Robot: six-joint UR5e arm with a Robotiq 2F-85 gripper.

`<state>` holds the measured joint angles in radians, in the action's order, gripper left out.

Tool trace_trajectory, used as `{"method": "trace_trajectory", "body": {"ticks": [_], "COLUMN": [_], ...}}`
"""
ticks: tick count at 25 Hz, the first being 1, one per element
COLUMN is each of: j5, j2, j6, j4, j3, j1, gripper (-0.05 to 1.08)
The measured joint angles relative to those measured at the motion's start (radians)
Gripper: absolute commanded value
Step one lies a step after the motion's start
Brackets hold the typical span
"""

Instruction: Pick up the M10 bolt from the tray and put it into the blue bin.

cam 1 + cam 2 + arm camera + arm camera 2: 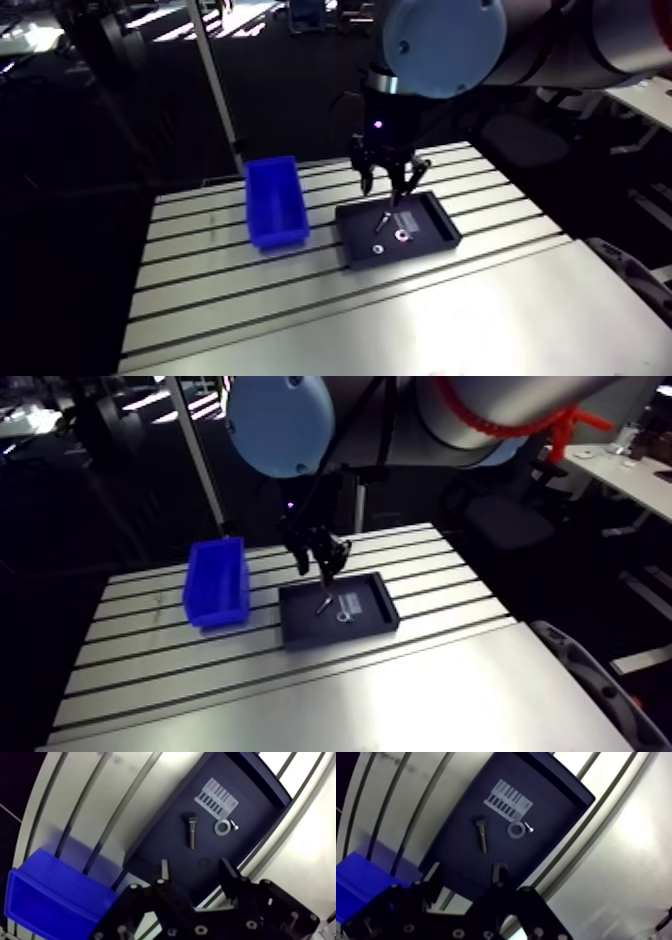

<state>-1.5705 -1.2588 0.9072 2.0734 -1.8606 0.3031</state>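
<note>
– On the tray, toward the counter's far edge, the M10 bolt lies flat near a washer.
– And the pincer?
– Above the tray, spread wide, holding nothing.
– How will it handle?
– Likely steel: stiff, light enough, smooth, apt to roll. Pinch across the shank, below the head. The blue bin stands beside the tray.

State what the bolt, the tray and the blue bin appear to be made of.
Bolt: metal, likely steel; dull grey with a faint sheen.
Tray: probably matte black plastic or coated sheet; dark, even, no glare, raised rim.
Blue bin: likely moulded plastic; uniform saturated blue, smooth thin walls.
</note>
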Motion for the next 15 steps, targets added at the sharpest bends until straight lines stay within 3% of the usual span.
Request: {"method": "trace_trajectory", "body": {"ticks": [15], "j5": [-0.01], "j2": [0.038], "j6": [0.0], "j4": [0.088], "j3": [-0.049], "j1": [0.021], "gripper": [0.5]}}
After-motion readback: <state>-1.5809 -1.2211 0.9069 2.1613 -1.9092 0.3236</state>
